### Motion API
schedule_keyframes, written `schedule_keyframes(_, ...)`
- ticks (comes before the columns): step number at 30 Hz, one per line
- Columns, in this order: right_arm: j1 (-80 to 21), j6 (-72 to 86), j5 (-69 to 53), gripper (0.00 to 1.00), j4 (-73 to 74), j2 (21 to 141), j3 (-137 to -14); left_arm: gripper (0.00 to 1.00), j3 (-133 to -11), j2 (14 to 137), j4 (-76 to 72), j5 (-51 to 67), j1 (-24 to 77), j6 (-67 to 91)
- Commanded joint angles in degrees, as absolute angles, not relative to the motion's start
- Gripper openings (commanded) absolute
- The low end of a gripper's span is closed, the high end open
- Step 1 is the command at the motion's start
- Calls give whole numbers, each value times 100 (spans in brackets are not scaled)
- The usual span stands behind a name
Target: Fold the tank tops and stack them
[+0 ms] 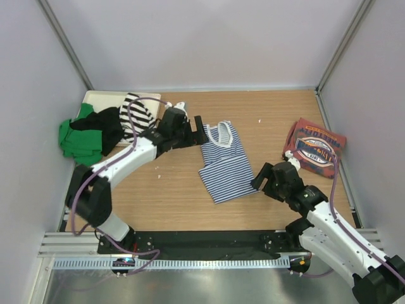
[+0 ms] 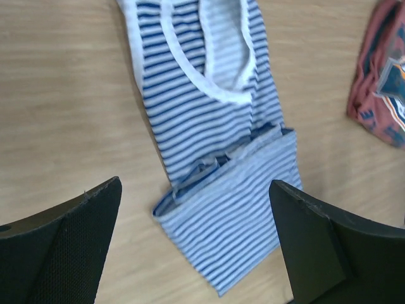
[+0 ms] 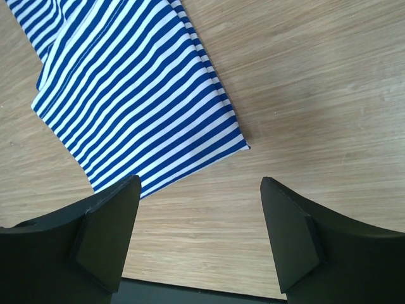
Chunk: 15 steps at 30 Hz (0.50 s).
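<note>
From above, the striped tank top (image 1: 224, 161) lies folded narrow at the middle of the table (image 1: 177, 196). The left gripper (image 1: 199, 132) sits just beside its neck and the right gripper (image 1: 261, 180) by its hem corner, both spread wide and holding nothing. The brick-red tank top (image 1: 314, 147) lies far right, the clothes pile (image 1: 101, 130) far left.

Left wrist: the striped hem end shows between the parted fingers (image 2: 69, 244).

Right wrist: the fingers (image 3: 104, 234) flank bare wood, with the hem corner just beyond them.
</note>
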<state>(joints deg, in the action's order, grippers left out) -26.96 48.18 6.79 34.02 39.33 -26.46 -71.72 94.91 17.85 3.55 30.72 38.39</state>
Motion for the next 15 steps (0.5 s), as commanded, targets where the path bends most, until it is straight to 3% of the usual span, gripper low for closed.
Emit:
schedule_keyframes(1,-2725,4518,641,83,3032,4025,-2786,100,-6295,8433,1600,-210,3400,3928)
schedule_keyframes(9,-2716,4483,668,83,2954,3902,-2646,100,-4722,6805,1608,-659,4613,4700)
schedule_keyframes(15,-2725,4509,782,82,2961,4016,-2575,99,-3974,6241,1643,-992,5492,5220)
